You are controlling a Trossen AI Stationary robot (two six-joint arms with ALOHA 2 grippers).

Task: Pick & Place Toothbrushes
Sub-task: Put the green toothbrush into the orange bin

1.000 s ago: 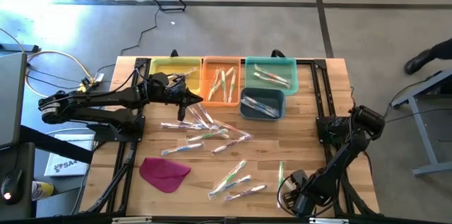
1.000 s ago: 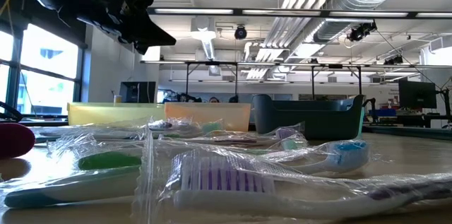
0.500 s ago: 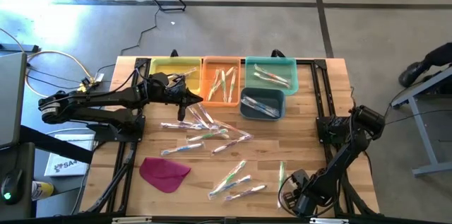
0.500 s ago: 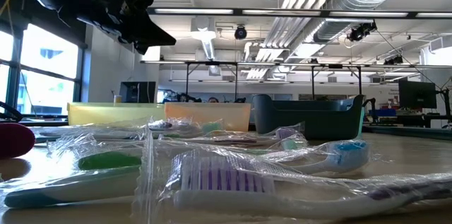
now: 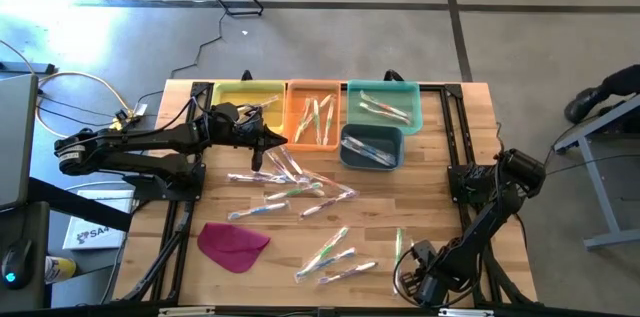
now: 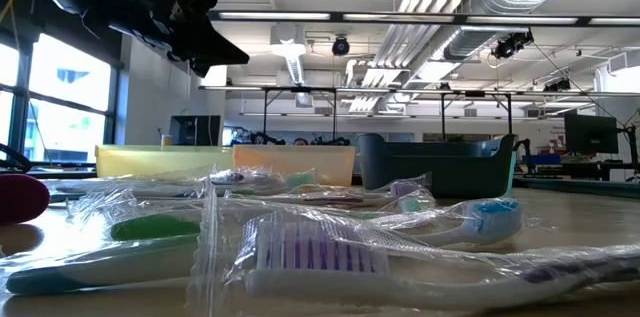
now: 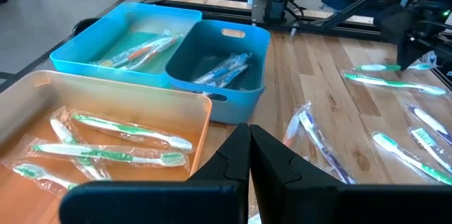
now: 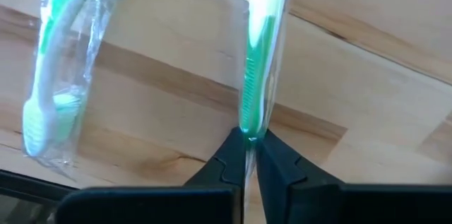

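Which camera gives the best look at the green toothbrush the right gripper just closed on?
The right wrist view: the wrapped green toothbrush fills it, pinched at the right gripper. The high view shows only a thin green sliver on the wooden table. The other views don't clearly show it.

No clearly legible text anywhere.

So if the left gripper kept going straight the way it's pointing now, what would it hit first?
Most likely the dark teal bin. The left gripper is shut and empty, hovering by the corner of the orange bin. It rides well above the table, so it might pass over the rim toward the wrapped toothbrushes inside.
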